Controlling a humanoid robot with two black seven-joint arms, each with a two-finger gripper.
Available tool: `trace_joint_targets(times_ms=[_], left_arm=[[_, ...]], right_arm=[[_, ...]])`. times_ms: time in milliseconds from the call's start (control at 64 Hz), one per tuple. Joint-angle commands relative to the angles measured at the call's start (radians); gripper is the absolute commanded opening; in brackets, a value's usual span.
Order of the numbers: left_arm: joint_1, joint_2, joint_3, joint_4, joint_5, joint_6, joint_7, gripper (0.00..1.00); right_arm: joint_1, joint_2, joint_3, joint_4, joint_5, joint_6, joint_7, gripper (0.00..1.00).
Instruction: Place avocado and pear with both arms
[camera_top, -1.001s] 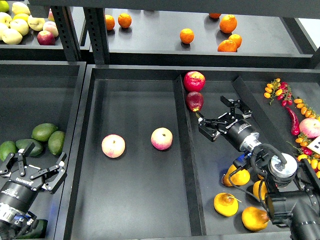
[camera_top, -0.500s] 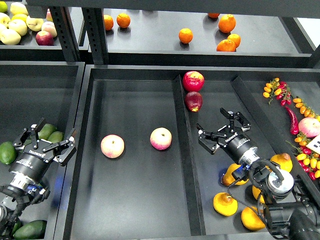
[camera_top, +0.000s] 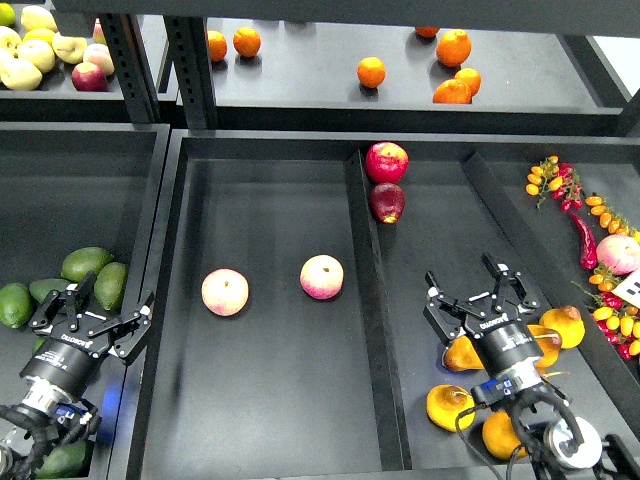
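The avocados (camera_top: 96, 277) you are after are lying in the left tray at about 9 o'clock of the view, a loose cluster of glossy green fruit. Your left gripper (camera_top: 92, 312) is hovering just at their 6 o'clock, fingers spread wide with nothing between them, one finger overlapping the edge of the nearest fruit; you cannot tell whether it is touching.

The pears (camera_top: 563, 325) are sitting at about 4 o'clock in the right compartment of the big tray (camera_top: 270, 400), yellow-orange with brown blush. Your right gripper (camera_top: 478, 295) is standing among them, jaws wide apart and gripping nothing, one pear showing at its 3 o'clock and another at its 7 o'clock.

Two pink-yellow apples (camera_top: 322, 277) are resting in the middle compartment, well apart from both grippers. Two red apples (camera_top: 387, 162) are lying at 11 o'clock of the right gripper, and oranges (camera_top: 372, 71) are scattered on the upper shelf.
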Motion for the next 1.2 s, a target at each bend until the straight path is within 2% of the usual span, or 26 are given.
trace_joint_targets(times_ms=[0, 172, 360, 516, 532, 610, 1188], left_arm=[[0.026, 0.000, 0.000, -0.087, 0.000, 0.000, 0.000, 0.99], [0.034, 0.000, -0.006, -0.203, 0.001, 0.000, 0.000, 0.99], [0.032, 0.000, -0.009, -0.251, 0.000, 0.000, 0.000, 0.99], [0.029, 0.000, -0.003, -0.249, 0.001, 0.000, 0.000, 0.99], [0.031, 0.000, 0.000, -0.249, 0.001, 0.000, 0.000, 0.99], [0.031, 0.000, 0.000, -0.249, 0.001, 0.000, 0.000, 0.99], [0.034, 0.000, 0.027, -0.251, 0.007, 0.000, 0.000, 0.99]], right_arm=[[-0.075, 0.000, -0.002, 0.110, 0.003, 0.001, 0.001, 0.99], [-0.100, 0.000, -0.002, 0.238, 0.006, 0.001, -0.002, 1.00], [-0.089, 0.000, -0.008, 0.244, 0.019, -0.063, -0.002, 1.00], [-0.049, 0.000, -0.012, 0.244, 0.095, -0.211, -0.002, 1.00], [-0.037, 0.000, -0.012, 0.242, 0.121, -0.257, -0.002, 1.00], [-0.033, 0.000, -0.012, 0.241, 0.138, -0.297, -0.004, 1.00], [-0.028, 0.000, -0.034, 0.245, 0.157, -0.293, -0.023, 1.00]])
